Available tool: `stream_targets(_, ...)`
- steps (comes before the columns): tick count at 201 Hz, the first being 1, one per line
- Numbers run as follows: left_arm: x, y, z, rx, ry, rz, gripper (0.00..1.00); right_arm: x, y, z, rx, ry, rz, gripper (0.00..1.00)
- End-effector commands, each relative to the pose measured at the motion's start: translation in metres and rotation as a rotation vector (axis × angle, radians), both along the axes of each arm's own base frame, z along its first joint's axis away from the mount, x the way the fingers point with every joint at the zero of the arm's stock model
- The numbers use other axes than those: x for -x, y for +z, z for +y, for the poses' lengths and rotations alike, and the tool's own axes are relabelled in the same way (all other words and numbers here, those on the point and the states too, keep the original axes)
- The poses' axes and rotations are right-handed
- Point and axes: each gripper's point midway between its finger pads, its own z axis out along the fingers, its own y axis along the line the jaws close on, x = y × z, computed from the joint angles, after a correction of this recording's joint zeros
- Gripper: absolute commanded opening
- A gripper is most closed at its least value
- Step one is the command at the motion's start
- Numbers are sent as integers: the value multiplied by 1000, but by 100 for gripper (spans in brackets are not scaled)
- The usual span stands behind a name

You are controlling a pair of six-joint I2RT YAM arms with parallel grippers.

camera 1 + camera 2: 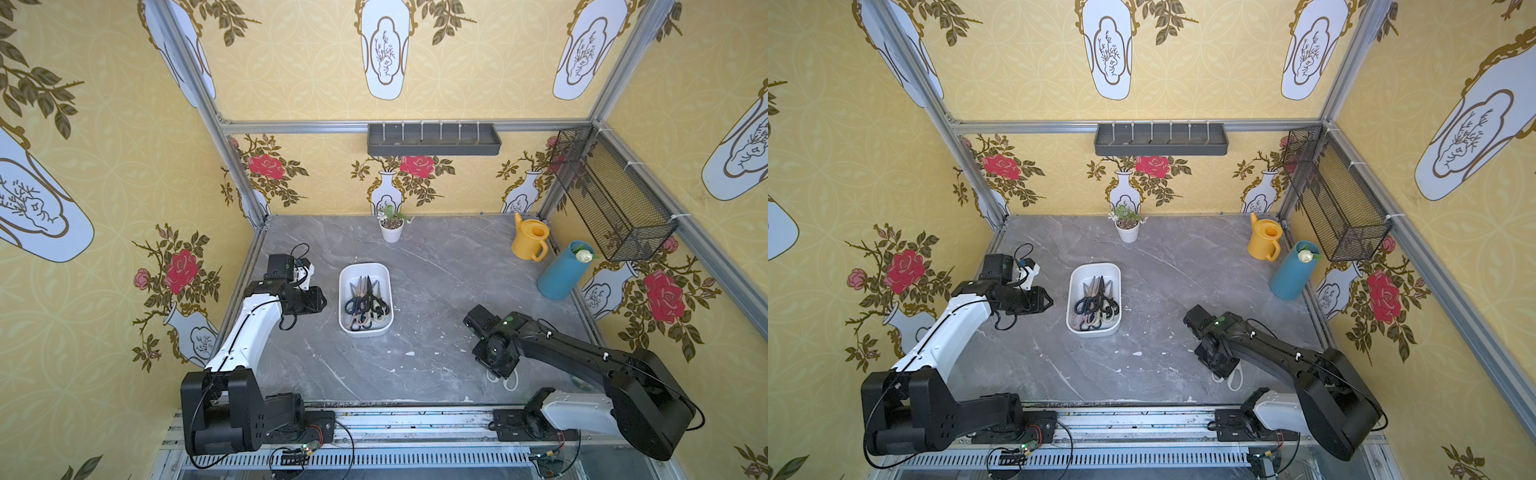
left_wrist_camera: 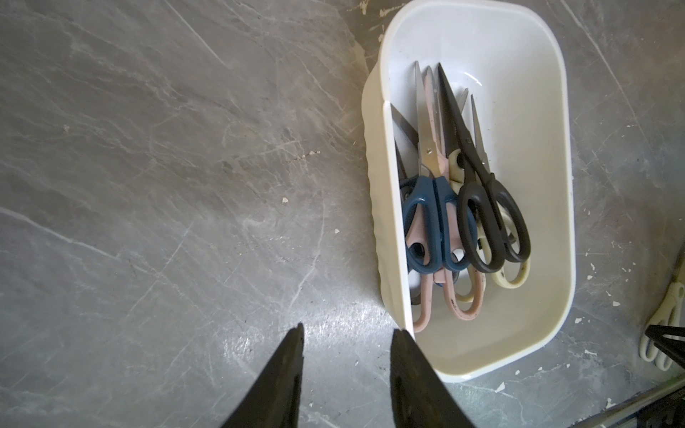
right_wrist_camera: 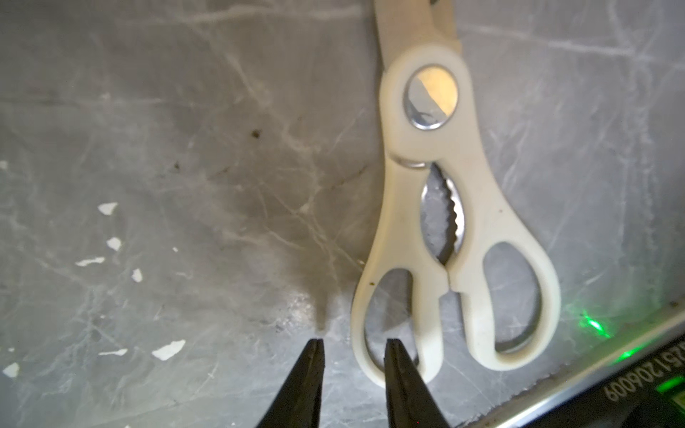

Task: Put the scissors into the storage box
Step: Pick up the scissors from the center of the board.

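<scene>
On marbled slab [image 3: 185,148] both jaws hang part-open, empty, right straddling cream shears' [image 3: 444,207] loop [image 3: 358,326].

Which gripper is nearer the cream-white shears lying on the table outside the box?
Right. The right gripper is at the cream-white shears, jaws straddling one handle loop's rim. The left gripper hangs open beside the storage box, far from them.
</scene>
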Motion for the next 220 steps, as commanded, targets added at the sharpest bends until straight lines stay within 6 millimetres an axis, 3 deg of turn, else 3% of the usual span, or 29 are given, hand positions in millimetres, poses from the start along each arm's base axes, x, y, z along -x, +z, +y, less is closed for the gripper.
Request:
stream_targets(1, 0, -3, 1, -8, -9, 2, 44, -4, -1, 1, -6, 25, 2, 30)
stream_targets(91, -2, -6, 1, -9, -8, 16, 44, -2, -19, -13, 12, 8, 52, 25)
stream_targets(129, -3, -7, 1, -8, -8, 21, 44, 1, -25, -15, 20, 11, 73, 10)
stream_targets(178, -5, -8, 0, 3, -5, 28, 44, -18, 2, -3, 4, 33, 12, 1)
stream_targets(220, -5, -8, -1, 3, -5, 23, 44, -40, 28, 23, -35, 76, -52, 0)
